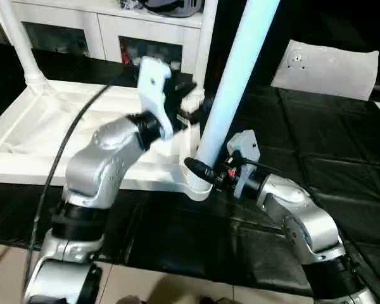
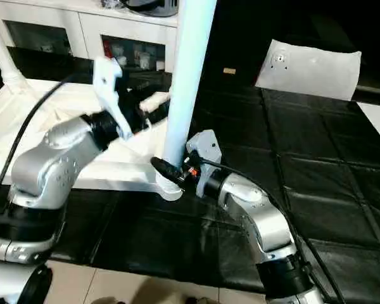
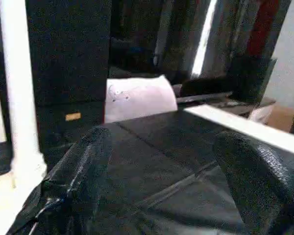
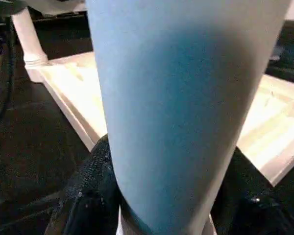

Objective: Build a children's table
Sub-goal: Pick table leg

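**Q:** Right wrist view first: how do the jaws stand?

**A:** The right gripper (image 4: 161, 196) has a black finger on either side of a leg (image 4: 181, 98), close against it just above its foot, about half open; it reads as a grip on the leg. The left gripper (image 3: 166, 171) stands wide apart with nothing between its fingers (image 3: 81, 166), looking out across the dark mat (image 3: 152, 142).

**Q:** Where is the table itself?

**A:** The table top (image 1: 25, 136) lies upside down on the mat, ribbed underside up. The gripped leg (image 1: 231, 88) rises, slightly tilted, from the socket (image 1: 199, 183) at the corner of the top nearest the robot's right arm. Another leg (image 1: 22, 44) stands at the far left corner, and a third (image 1: 206, 38) at the far corner behind the left gripper (image 1: 183, 104), which hovers over the top's right edge. A flat white panel (image 1: 326, 66) lies well apart, at the far right of the mat.

**Q:** Which step is in hand?

**A:** Judged from this, removing the near-right leg from its socket.

**Q:** What does the next move call for?

**A:** Probably tipping the leg further over and drawing it out, the free left gripper steadying the top.
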`<state>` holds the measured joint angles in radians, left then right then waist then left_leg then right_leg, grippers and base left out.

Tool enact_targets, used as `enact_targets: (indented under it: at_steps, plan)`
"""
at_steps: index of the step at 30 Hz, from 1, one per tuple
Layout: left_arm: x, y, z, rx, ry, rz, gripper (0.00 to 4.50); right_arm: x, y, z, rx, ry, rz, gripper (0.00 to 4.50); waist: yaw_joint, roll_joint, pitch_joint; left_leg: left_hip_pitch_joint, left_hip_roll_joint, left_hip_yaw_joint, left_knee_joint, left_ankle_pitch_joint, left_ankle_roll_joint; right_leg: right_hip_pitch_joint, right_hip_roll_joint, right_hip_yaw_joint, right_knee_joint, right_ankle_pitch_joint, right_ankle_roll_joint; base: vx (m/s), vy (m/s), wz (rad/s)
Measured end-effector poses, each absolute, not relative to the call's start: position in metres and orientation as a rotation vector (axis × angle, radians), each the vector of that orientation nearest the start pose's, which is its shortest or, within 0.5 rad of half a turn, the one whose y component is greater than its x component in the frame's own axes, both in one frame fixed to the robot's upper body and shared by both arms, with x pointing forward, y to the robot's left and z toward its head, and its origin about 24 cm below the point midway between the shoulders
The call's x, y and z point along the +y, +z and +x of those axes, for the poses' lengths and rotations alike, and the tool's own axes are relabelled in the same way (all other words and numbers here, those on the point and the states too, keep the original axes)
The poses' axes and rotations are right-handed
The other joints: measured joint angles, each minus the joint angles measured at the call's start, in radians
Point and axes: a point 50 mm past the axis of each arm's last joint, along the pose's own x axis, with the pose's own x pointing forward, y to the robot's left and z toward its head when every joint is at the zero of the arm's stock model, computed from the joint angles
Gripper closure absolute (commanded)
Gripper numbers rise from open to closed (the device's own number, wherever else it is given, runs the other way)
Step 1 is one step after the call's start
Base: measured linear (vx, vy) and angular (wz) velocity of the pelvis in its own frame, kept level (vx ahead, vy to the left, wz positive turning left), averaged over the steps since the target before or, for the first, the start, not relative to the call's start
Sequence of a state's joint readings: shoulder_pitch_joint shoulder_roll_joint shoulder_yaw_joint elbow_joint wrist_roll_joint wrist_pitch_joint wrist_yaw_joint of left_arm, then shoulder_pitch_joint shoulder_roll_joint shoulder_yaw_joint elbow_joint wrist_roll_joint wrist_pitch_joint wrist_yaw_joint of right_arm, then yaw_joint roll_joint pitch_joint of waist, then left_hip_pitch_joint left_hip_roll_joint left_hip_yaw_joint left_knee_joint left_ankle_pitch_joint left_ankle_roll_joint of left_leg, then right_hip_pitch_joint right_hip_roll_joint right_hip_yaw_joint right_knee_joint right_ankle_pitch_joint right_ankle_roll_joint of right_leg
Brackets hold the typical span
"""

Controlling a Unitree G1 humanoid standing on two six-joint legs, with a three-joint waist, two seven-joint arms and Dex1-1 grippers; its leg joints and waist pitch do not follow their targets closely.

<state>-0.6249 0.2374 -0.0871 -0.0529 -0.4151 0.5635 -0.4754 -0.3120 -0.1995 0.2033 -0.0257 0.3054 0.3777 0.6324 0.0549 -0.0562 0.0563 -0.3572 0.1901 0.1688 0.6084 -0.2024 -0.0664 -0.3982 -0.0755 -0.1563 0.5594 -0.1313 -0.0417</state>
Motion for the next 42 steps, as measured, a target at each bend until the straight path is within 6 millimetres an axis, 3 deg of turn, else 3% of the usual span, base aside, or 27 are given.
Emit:
enact_targets:
  at_steps: [12, 18, 22, 25, 28, 33, 36, 39, 42]
  plan:
    - [0.078, 0.183, 0.316, -0.084, -0.838, 0.040, 0.38, -0.090, 0.082, 0.290, 0.112, 0.867, 0.049, 2.59, 0.000, 0.000, 0.000, 0.000, 0.000, 0.000, 0.000, 0.000, 0.000, 0.000, 0.000, 0.001, 0.001, 0.000, 0.000, 0.000, 0.000, 0.00]
    - [0.077, 0.185, 0.317, -0.100, -0.790, -0.010, 0.38, -0.090, 0.085, 0.294, 0.069, 0.805, 0.067, 2.59, -0.004, 0.000, 0.000, 0.000, 0.000, 0.000, 0.000, 0.000, 0.000, 0.000, 0.000, 0.000, 0.001, 0.000, 0.000, 0.000, 0.000, 0.00]
    - [0.089, 0.190, 0.323, -0.136, -0.666, -0.065, 0.38, -0.093, 0.099, 0.302, 0.021, 0.735, 0.109, 2.59, -0.014, 0.000, 0.000, 0.000, 0.000, 0.000, 0.000, 0.000, 0.000, 0.000, 0.000, 0.000, 0.001, 0.000, 0.000, 0.000, 0.000, 0.00]
    - [0.117, 0.191, 0.327, -0.163, -0.516, -0.072, 0.38, -0.104, 0.099, 0.306, 0.053, 0.636, 0.170, 2.59, -0.022, -0.001, 0.000, 0.001, 0.000, 0.000, 0.000, 0.000, 0.000, 0.000, 0.000, 0.000, 0.001, 0.000, 0.000, 0.000, 0.000, 0.00]
    - [0.148, 0.176, 0.328, -0.152, -0.351, -0.055, 0.38, -0.120, 0.099, 0.308, 0.091, 0.492, 0.212, 2.59, -0.027, -0.001, -0.001, 0.000, 0.000, 0.000, 0.000, 0.000, 0.000, -0.001, 0.000, 0.001, 0.001, 0.000, 0.000, 0.000, 0.000, 0.00]
    - [0.190, 0.120, 0.311, 0.091, -0.106, -0.040, 0.38, -0.131, 0.086, 0.298, 0.203, 0.313, 0.332, 2.59, -0.026, -0.001, -0.001, -0.001, 0.000, 0.001, -0.002, 0.000, 0.000, -0.002, 0.000, 0.001, 0.001, 0.000, 0.000, 0.000, 0.000, 0.00]
    - [0.198, 0.091, 0.295, 0.186, -0.058, -0.062, 0.38, -0.135, 0.076, 0.293, 0.349, 0.269, 0.327, 2.59, -0.023, -0.002, -0.001, -0.002, 0.000, 0.001, -0.002, 0.000, 0.000, -0.003, 0.000, 0.001, 0.001, 0.000, 0.000, 0.000, 0.000, 0.00]
    - [0.199, 0.086, 0.282, 0.179, -0.033, -0.058, 0.38, -0.127, 0.074, 0.286, 0.368, 0.308, 0.394, 2.59, -0.020, -0.002, -0.001, 0.001, 0.000, 0.001, -0.001, 0.000, 0.000, -0.001, 0.000, 0.001, 0.000, 0.000, 0.000, 0.000, 0.000, 0.00]
    - [0.194, 0.083, 0.278, 0.179, -0.030, -0.080, 0.38, -0.128, 0.080, 0.285, 0.282, 0.304, 0.387, 2.59, -0.021, -0.002, -0.001, 0.001, 0.000, 0.000, 0.000, 0.000, 0.000, 0.000, 0.000, 0.000, -0.002, 0.000, 0.000, 0.000, 0.000, 0.00]
